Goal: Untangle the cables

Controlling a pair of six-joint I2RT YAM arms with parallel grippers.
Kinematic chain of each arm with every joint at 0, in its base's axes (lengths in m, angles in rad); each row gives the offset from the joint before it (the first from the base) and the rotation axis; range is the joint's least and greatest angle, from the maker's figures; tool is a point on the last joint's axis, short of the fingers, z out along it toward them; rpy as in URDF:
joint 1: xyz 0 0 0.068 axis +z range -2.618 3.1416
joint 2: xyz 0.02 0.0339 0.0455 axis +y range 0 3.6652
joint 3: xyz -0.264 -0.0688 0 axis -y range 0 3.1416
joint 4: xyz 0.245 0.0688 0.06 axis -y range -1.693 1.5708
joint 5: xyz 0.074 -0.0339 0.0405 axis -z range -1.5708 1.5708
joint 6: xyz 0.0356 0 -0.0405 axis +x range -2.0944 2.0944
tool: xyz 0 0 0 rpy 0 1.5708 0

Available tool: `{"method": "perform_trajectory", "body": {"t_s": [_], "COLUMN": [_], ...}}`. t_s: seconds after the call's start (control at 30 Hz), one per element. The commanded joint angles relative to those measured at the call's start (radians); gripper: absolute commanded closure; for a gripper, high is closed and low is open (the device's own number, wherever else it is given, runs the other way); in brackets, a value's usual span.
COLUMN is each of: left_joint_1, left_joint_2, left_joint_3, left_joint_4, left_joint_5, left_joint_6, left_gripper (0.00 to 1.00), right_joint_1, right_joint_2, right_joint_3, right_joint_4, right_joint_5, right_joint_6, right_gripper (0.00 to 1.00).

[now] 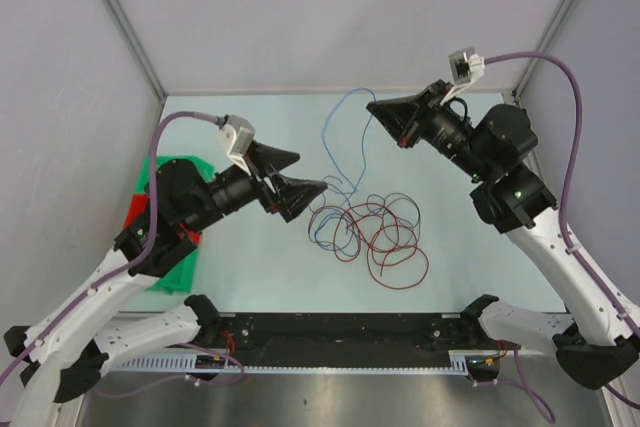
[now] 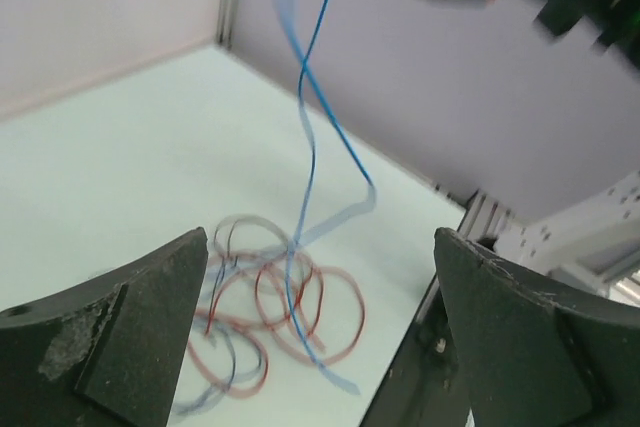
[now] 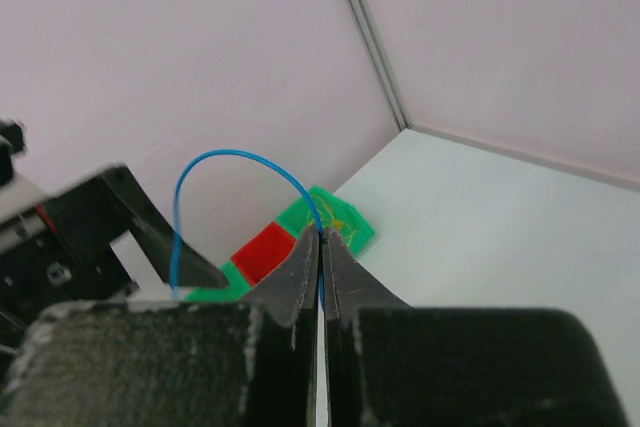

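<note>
The right arm is raised and bent over the far right of the table (image 1: 480, 267), and its right gripper (image 1: 380, 110) is pinched closed on a blue cable (image 1: 345, 127), which is lifted in a loop from the fingertips. The left arm is reached in from the left, and its left gripper (image 1: 297, 173) is spread fully apart with nothing between the jaws. The tangled cables (image 1: 375, 232), red, maroon and blue, are seen just beyond and right of the left gripper, lying on the table below the right gripper. A green and red bin (image 1: 165, 247) is partly covered by the left arm.
</note>
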Motion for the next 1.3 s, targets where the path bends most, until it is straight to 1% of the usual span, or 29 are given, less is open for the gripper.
{"method": "perform_trajectory", "body": {"t_s": [0.0, 0.1, 0.17, 0.23, 0.27, 0.3, 0.33, 0.4, 0.43, 0.5, 0.53, 0.57, 0.6, 0.63, 0.67, 0.7, 0.73, 0.77, 0.8, 0.87, 0.9, 1.0, 1.03, 1.1, 1.13, 1.2, 1.27], "left_joint_1": [0.004, 0.006, 0.004, 0.0, -0.003, -0.01, -0.028, -0.062, -0.115, -0.186, -0.257, -0.288, -0.316, -0.363, -0.387, -0.407, -0.446, -0.463, -0.477, -0.511, -0.519, -0.533, -0.531, -0.531, -0.531, -0.543, -0.585], "left_joint_2": [-0.106, -0.172, -0.187, -0.198, -0.198, -0.197, -0.188, -0.174, -0.16, -0.114, -0.091, -0.035, -0.004, 0.029, 0.068, 0.134, 0.174, 0.206, 0.277, 0.346, 0.424, 0.545, 0.637, 0.723, 0.807, 0.868, 0.917], "left_joint_3": [-0.101, -0.17, -0.206, -0.242, -0.256, -0.27, -0.293, -0.317, -0.337, -0.357, -0.371, -0.374, -0.374, -0.371, -0.37, -0.367, -0.355, -0.35, -0.345, -0.328, -0.324, -0.296, -0.264, -0.211, -0.151, -0.094, -0.04], "left_joint_4": [-0.119, -0.188, -0.241, -0.251, -0.245, -0.236, -0.223, -0.198, -0.169, -0.131, -0.091, -0.072, -0.054, -0.019, 0.003, 0.021, 0.052, 0.07, 0.089, 0.143, 0.159, 0.215, 0.215, 0.19, 0.157, 0.128, 0.141], "left_joint_5": [-0.077, -0.113, -0.136, -0.108, -0.064, -0.053, -0.047, -0.05, -0.062, -0.111, -0.13, -0.142, -0.156, -0.188, -0.196, -0.205, -0.231, -0.237, -0.242, -0.262, -0.272, -0.335, -0.355, -0.397, -0.406, -0.423, -0.429], "left_joint_6": [-0.031, -0.058, -0.072, -0.067, -0.064, -0.064, -0.064, -0.064, -0.064, -0.064, -0.064, -0.069, -0.072, -0.074, -0.066, -0.063, -0.058, -0.045, -0.038, -0.018, -0.011, -0.014, -0.029, -0.046, -0.067, -0.078, -0.052], "left_gripper": [0.0, 0.0, 0.0, 0.0, 0.01, 0.02, 0.06, 0.09, 0.1, 0.1, 0.1, 0.11, 0.11, 0.12, 0.12, 0.12, 0.12, 0.12, 0.12, 0.13, 0.13, 0.17, 0.19, 0.23, 0.25, 0.27, 0.28], "right_joint_1": [-0.002, 0.024, 0.049, 0.081, 0.089, 0.095, 0.106, 0.117, 0.121, 0.133, 0.136, 0.143, 0.146, 0.15, 0.159, 0.164, 0.17, 0.175, 0.185, 0.196, 0.204, 0.218, 0.228, 0.239, 0.251, 0.265, 0.293], "right_joint_2": [0.073, 0.136, 0.187, 0.227, 0.268, 0.289, 0.308, 0.375, 0.401, 0.473, 0.499, 0.524, 0.576, 0.601, 0.628, 0.653, 0.699, 0.719, 0.737, 0.783, 0.794, 0.811, 0.811, 0.817, 0.822, 0.834, 0.848], "right_joint_3": [0.142, 0.195, 0.258, 0.333, 0.358, 0.382, 0.413, 0.502, 0.536, 0.64, 0.674, 0.717, 0.789, 0.833, 0.87, 0.948, 0.982, 1.014, 1.048, 1.116, 1.128, 1.142, 1.139, 1.136, 1.133, 1.131, 1.136], "right_joint_4": [-0.02, -0.032, -0.046, -0.075, -0.084, -0.102, -0.11, -0.139, -0.153, -0.191, -0.205, -0.234, -0.251, -0.265, -0.297, -0.314, -0.328, -0.351, -0.362, -0.372, -0.374, -0.354, -0.347, -0.33, -0.322, -0.299, -0.27], "right_joint_5": [-0.021, -0.027, -0.004, 0.017, 0.031, 0.036, 0.039, 0.054, 0.06, 0.073, 0.071, 0.073, 0.071, 0.071, 0.071, 0.073, 0.073, 0.076, 0.077, 0.079, 0.079, 0.082, 0.082, 0.082, 0.077, 0.062, 0.05], "right_joint_6": [-0.005, -0.014, -0.035, -0.06, -0.062, -0.063, -0.068, -0.077, -0.082, -0.095, -0.095, -0.098, -0.101, -0.105, -0.106, -0.111, -0.112, -0.115, -0.117, -0.117, -0.118, -0.115, -0.114, -0.106, -0.103, -0.095, -0.097], "right_gripper": [1.0, 1.0, 1.0, 1.0, 1.0, 1.0, 1.0, 1.0, 1.0, 1.0, 1.0, 1.0, 1.0, 1.0, 1.0, 1.0, 1.0, 1.0, 1.0, 1.0, 1.0, 1.0, 1.0, 1.0, 1.0, 1.0, 1.0]}}
